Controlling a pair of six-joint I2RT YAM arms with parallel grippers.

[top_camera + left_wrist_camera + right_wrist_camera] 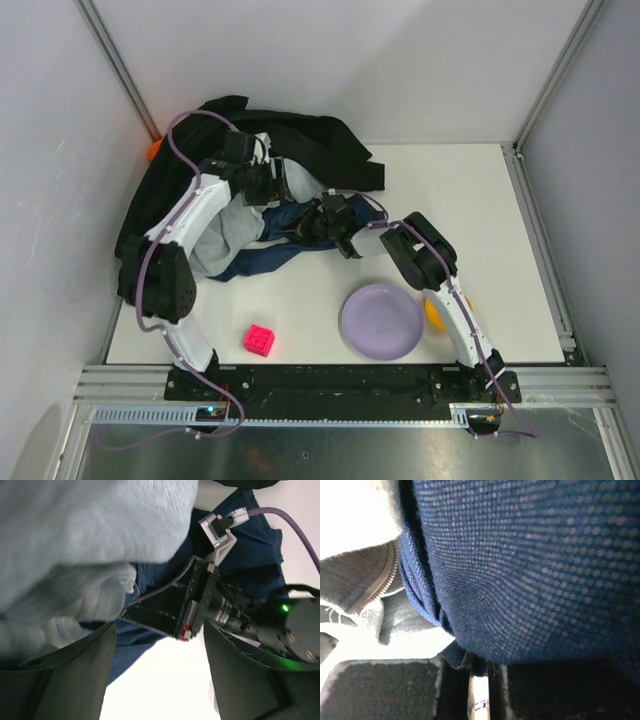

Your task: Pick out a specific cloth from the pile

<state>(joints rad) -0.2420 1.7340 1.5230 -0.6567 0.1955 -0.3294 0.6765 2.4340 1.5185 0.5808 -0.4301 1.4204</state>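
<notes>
The pile (320, 140) lies at the back left: a big black garment with a light grey cloth (228, 232) and a bit of orange (153, 150). The navy cloth (270, 255) spreads from the pile's near side. My right gripper (312, 225) sits on it. In the right wrist view navy fabric (530, 570) fills much of the frame, and my right gripper (480, 665) is shut on a fold of it. My left gripper (265, 185) hovers over the grey cloth, open and empty (160, 645). It looks down on the grey cloth (75, 540), the navy cloth (250, 525) and the right gripper (200, 600).
A purple plate (380, 320) lies at the front centre. A pink cube (260, 340) sits at the front left. A yellow object (435, 312) shows behind the right arm. White walls and metal posts enclose the table on three sides.
</notes>
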